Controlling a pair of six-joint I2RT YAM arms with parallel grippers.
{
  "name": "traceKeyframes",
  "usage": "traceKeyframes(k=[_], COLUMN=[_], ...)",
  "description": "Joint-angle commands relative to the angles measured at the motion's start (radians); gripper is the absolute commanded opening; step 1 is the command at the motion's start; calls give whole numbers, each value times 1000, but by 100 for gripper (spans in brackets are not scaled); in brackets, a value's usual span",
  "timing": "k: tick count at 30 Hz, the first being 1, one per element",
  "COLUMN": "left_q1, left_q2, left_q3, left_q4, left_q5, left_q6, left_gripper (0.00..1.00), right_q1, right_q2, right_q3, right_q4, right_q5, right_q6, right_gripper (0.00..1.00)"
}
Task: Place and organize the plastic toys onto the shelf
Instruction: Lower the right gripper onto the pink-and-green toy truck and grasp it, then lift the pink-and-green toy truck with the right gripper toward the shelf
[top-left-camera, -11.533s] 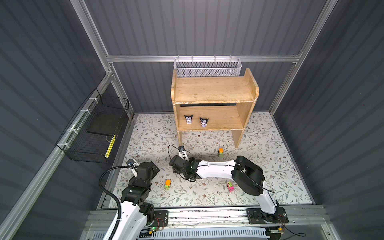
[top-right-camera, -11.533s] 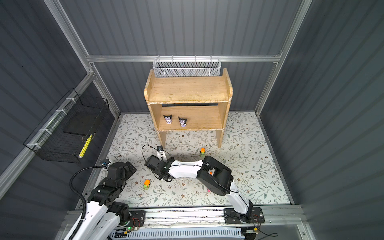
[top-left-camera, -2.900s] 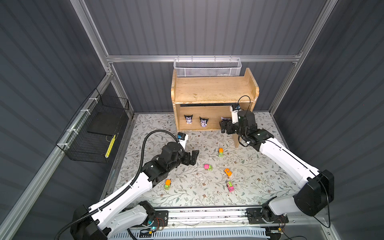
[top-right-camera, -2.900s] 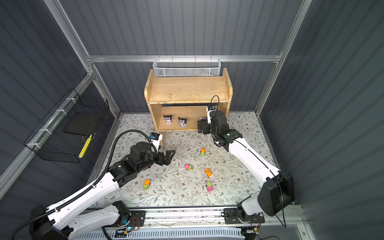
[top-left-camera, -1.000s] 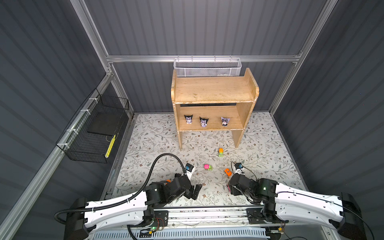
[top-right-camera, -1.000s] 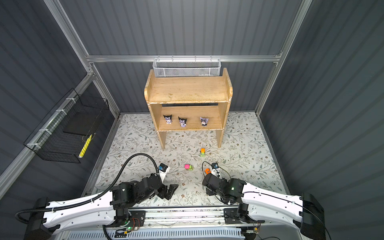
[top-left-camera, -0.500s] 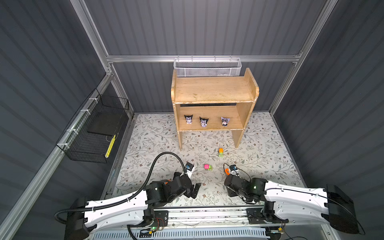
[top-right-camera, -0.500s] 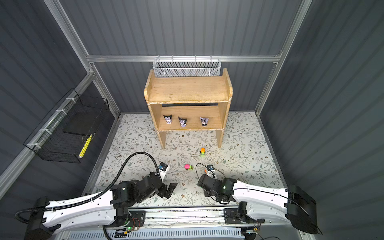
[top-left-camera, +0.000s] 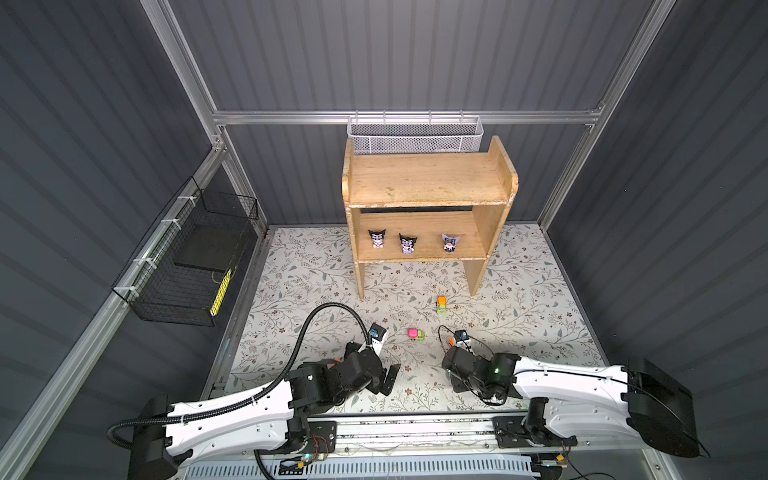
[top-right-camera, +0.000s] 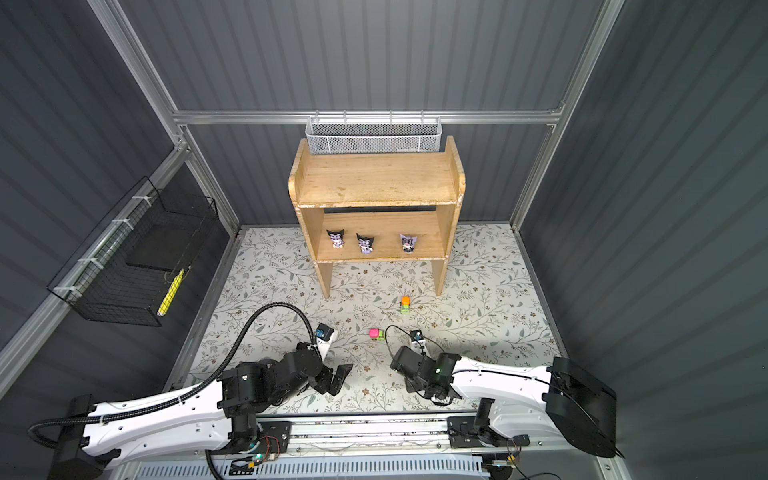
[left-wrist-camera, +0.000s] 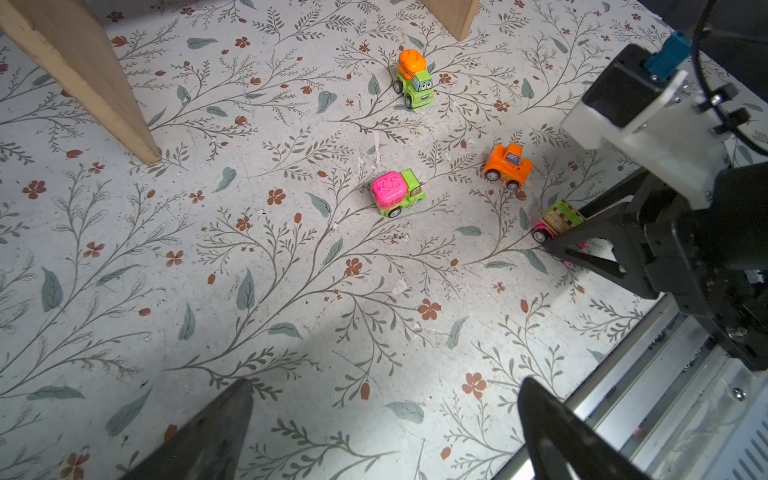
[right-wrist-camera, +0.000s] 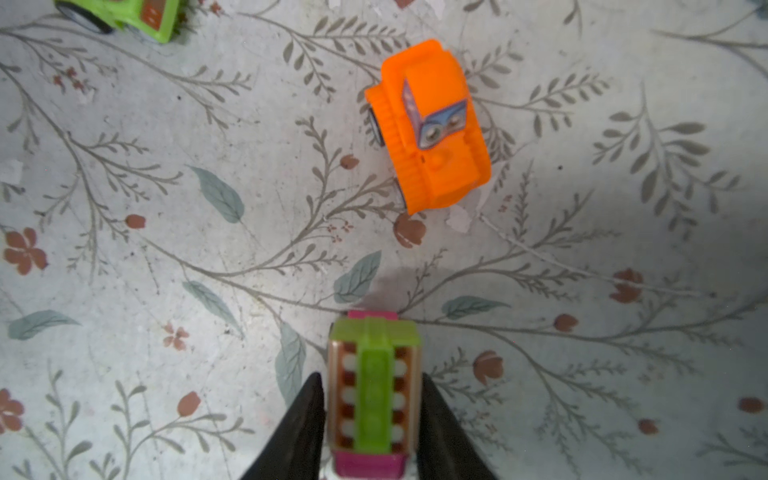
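The wooden shelf (top-left-camera: 428, 187) (top-right-camera: 376, 183) stands at the back, with three black-and-lilac figurines (top-left-camera: 407, 243) in a row on its lower tier. Several toy cars sit on the floral mat: an orange-and-green one (left-wrist-camera: 412, 79), a pink-and-green one (left-wrist-camera: 397, 193) and an orange one (right-wrist-camera: 430, 129). My right gripper (right-wrist-camera: 371, 380) (top-left-camera: 453, 374) is low at the front, shut on a green-topped pink car (right-wrist-camera: 372, 390) (left-wrist-camera: 559, 220) that stands on the mat. My left gripper (left-wrist-camera: 386, 386) (top-left-camera: 388, 376) hovers open over bare mat to its left.
A white mesh basket (top-left-camera: 415, 135) hangs behind the shelf and a black wire basket (top-left-camera: 187, 266) is on the left wall. The shelf's legs (left-wrist-camera: 83, 79) stand on the mat. A metal rail (top-left-camera: 415, 428) runs along the front edge.
The right gripper's jaws have closed onto the green-topped pink car, and that arm has shifted right and toward the front. The left arm has turned and moved right and stays open.
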Motion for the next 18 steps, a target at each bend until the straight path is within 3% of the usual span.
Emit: traceKeyframes(k=[1, 9, 18], left_q1=[-4, -5, -4], left_q2=[4, 15, 29], left_q3=[29, 49, 127], left_q4=[-10, -16, -40], left_q5=[-18, -30, -57], left_q6=[17, 33, 83], left_gripper=[100, 100, 100], right_q1=[-4, -4, -5], right_q2=[10, -44, -185], right_q3=[-10, 55, 294], right_q4=[4, -103, -369], right_q5=[-8, 11, 77], right_q6=[-10, -25, -106], right_gripper=[30, 28, 28])
